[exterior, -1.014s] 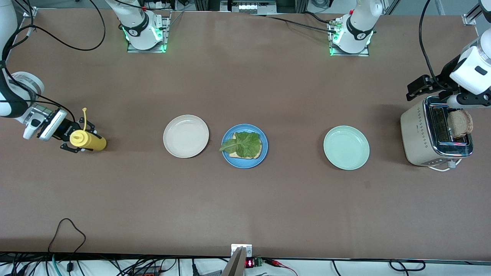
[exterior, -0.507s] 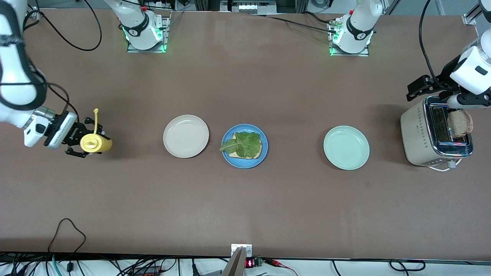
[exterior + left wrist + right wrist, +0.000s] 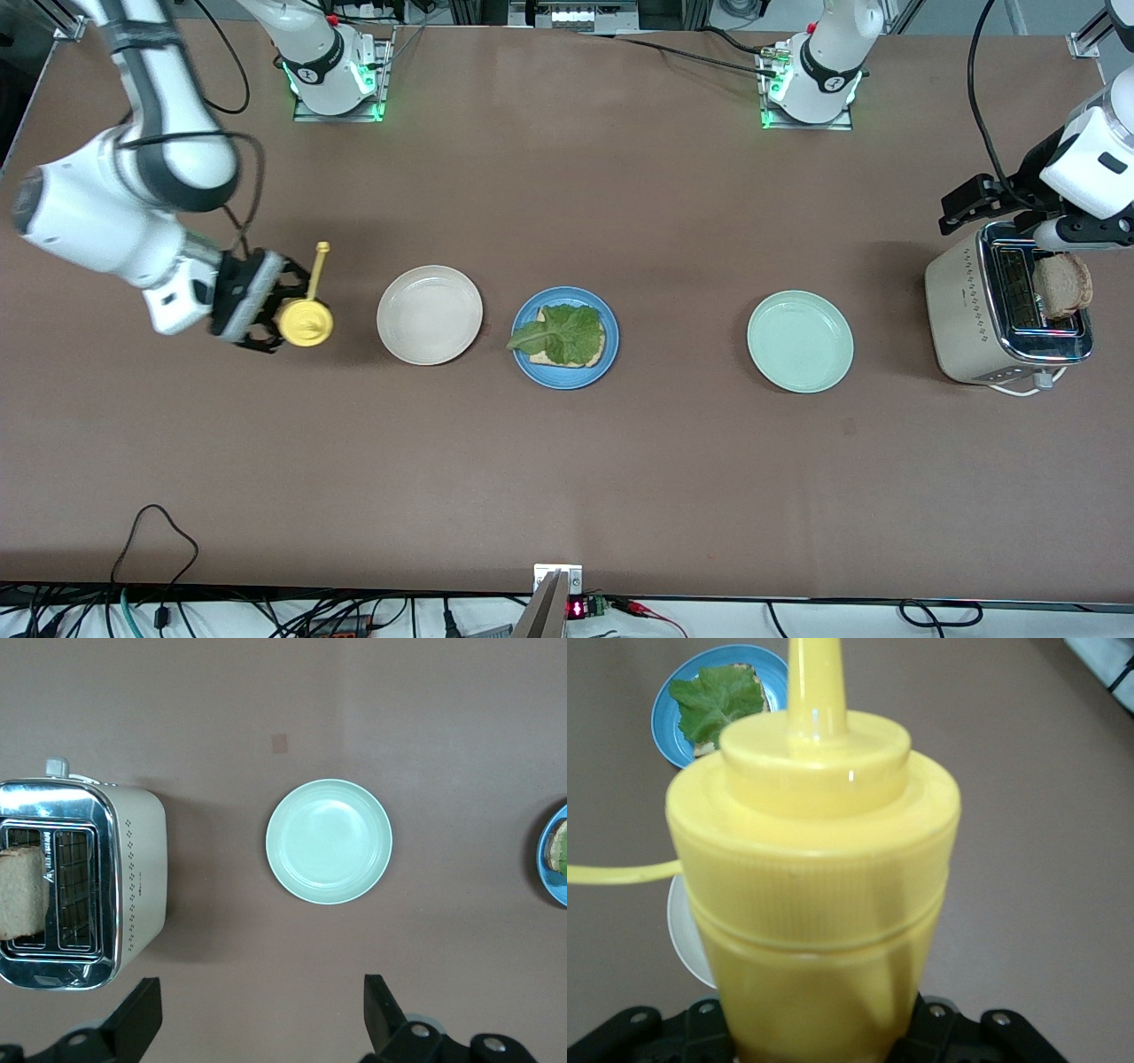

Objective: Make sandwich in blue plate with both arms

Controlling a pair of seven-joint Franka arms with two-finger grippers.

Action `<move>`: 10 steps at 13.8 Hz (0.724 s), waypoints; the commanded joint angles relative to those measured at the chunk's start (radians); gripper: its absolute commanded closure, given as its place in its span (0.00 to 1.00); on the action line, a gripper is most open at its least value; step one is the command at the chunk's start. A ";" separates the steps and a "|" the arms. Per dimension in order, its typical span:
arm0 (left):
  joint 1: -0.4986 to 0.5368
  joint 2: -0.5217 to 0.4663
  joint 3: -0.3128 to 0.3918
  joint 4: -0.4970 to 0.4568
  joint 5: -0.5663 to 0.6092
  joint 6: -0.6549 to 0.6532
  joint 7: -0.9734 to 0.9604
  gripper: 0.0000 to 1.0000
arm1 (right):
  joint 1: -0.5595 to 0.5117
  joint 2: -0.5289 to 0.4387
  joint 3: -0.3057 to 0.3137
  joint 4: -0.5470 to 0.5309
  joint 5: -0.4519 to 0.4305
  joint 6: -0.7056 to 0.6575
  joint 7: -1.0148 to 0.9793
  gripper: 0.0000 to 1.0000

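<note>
My right gripper is closed around a yellow plastic squeeze bottle with a pointed nozzle and a loose cap on a thin strap. I hold it in the air over the brown table, toward the right arm's end, just beside a round cream-white plate. In the right wrist view the yellow bottle fills almost everything, and the black gripper body is seen under it.

The round bright blue plate stands in the middle of the table, between the cream-white plate and a round pale mint-green plate. On it lies one square light-brown bread slice with a ruffled green lettuce leaf on top; one tip of the leaf hangs over the rim of the plate. I see no second slice on it.

My left gripper is over the table at the left arm's end, beside a cream and chrome toaster. Its two black fingers stand wide apart and hold nothing. A brown bread slice stands up out of one slot of the toaster; the other slot is empty. This arm waits.
</note>
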 commanded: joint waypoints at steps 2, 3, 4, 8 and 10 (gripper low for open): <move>0.014 -0.020 0.002 -0.021 -0.019 0.017 0.024 0.00 | 0.137 -0.020 -0.010 -0.015 -0.208 0.022 0.233 1.00; 0.014 -0.020 0.004 -0.021 -0.019 0.017 0.024 0.00 | 0.167 -0.013 -0.010 -0.015 -0.257 0.022 0.281 1.00; 0.016 -0.020 0.002 -0.021 -0.019 0.017 0.022 0.00 | 0.210 -0.002 -0.010 -0.015 -0.300 0.023 0.321 1.00; 0.022 -0.019 0.004 -0.023 -0.020 0.017 0.022 0.00 | 0.348 0.053 -0.010 -0.015 -0.519 0.049 0.517 1.00; 0.022 -0.019 0.004 -0.023 -0.020 0.015 0.022 0.00 | 0.407 0.092 -0.011 -0.009 -0.636 0.051 0.594 0.99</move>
